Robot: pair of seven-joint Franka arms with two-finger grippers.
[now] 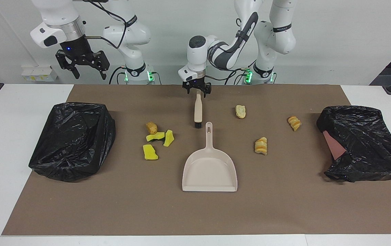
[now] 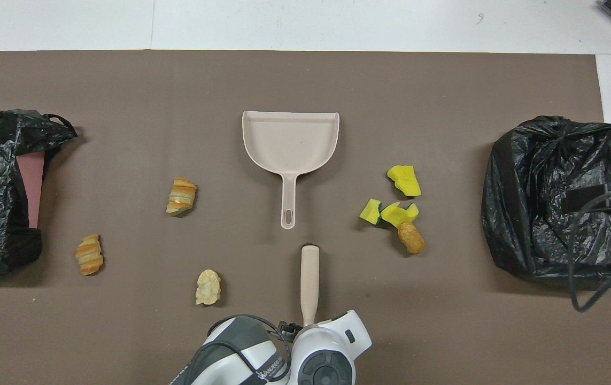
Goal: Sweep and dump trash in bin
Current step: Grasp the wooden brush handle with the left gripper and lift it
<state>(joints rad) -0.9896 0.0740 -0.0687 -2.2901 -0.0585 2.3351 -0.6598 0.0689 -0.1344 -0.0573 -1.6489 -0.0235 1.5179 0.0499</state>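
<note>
Nearest the robots, the left tool (image 1: 197,91) was held open over the handle of the beige plastic brush (image 1: 198,111), nothing gripped; the right tool (image 1: 82,65) waited open, raised. Farther out, the yellow and tan trash scraps (image 1: 157,140) were scattered beside the beige plastic dustpan (image 1: 210,171).

Bright, even overhead light (soft short shadows); sharp focus.

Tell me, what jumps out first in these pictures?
The beige dustpan lies mid-mat, the brush just nearer the robots, with the left hand open over its handle end. Yellow sponge bits and bread lumps lie scattered either side, with a black bin at each end.
</note>
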